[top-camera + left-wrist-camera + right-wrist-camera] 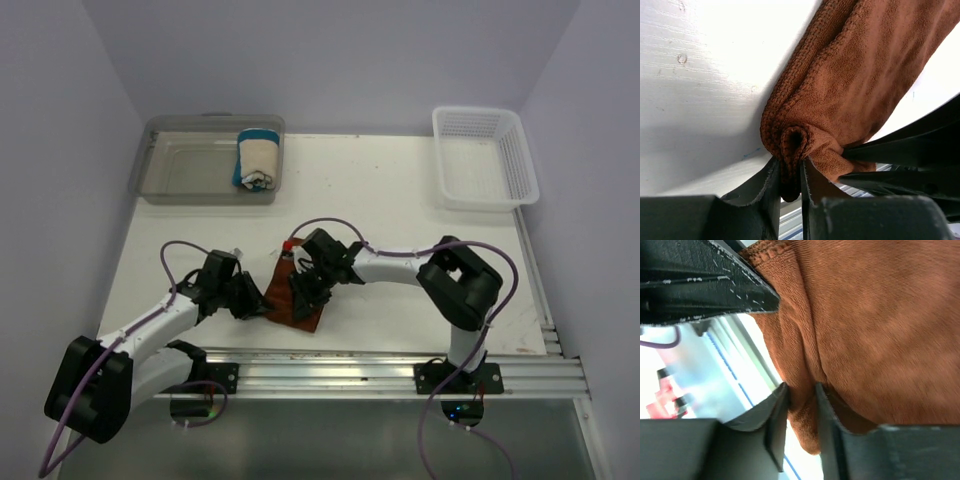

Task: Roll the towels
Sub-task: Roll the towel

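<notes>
The rust-brown towel (281, 298) lies bunched near the table's front edge, between my two grippers. My left gripper (254, 303) comes at it from the left. In the left wrist view the left gripper (790, 172) is shut on a rolled fold at the corner of the brown towel (855, 75). My right gripper (303, 288) sits on the towel's right side. In its wrist view the right gripper (801, 405) has a hanging fold of the brown towel (880, 330) loose between its opening fingers. The cream towel with blue edges (258, 158) lies rolled inside the clear bin.
The clear plastic bin (180, 170) stands at the back left. A white mesh basket (485, 155) stands at the back right. The metal rail (380, 365) runs along the front edge, just below the brown towel.
</notes>
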Robot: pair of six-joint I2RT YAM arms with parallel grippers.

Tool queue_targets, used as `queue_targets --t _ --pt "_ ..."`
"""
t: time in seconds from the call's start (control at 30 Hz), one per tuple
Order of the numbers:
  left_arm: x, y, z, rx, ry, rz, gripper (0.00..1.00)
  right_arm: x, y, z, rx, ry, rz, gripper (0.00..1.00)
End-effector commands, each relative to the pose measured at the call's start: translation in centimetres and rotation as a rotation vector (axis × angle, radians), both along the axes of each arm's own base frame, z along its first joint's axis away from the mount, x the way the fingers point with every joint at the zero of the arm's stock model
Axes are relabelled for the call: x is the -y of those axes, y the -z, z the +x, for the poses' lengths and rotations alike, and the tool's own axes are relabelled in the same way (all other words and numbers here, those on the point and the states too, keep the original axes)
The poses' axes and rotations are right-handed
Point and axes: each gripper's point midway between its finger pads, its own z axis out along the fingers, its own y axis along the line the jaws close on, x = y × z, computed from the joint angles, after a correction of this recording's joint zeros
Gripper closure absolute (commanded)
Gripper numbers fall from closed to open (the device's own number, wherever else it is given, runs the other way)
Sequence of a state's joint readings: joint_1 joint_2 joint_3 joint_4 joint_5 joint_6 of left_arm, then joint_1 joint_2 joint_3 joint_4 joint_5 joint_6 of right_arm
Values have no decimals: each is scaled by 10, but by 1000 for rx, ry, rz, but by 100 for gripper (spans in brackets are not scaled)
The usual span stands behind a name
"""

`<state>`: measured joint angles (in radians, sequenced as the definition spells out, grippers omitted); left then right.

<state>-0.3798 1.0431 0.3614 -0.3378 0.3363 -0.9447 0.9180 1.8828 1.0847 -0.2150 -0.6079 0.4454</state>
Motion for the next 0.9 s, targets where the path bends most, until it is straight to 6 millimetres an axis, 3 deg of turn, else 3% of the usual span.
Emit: queue_targets --t 0.0,0.23,0.3,0.37,0.4,0.6,0.87 --pt "-1 -1 5 22 -16 0 82 16 -20 22 159 37 -73 66" --pt "2 -4 3 -6 -23 -18 83 48 -56 45 475 128 -219 66" --pt "4 -5 3 -4 -19 -31 83 45 -68 30 578 97 -215 68" --pt "4 -6 3 -3 -20 -30 83 48 -72 31 695 99 -256 69" --pt "4 -7 4 0 -19 -30 83 42 -75 19 735 54 -244 69" --pt "3 -8 5 2 -23 -27 83 26 -78 -1 896 -55 -270 67" --pt "4 -10 4 0 -19 -30 83 9 -55 -14 939 -146 -333 60"
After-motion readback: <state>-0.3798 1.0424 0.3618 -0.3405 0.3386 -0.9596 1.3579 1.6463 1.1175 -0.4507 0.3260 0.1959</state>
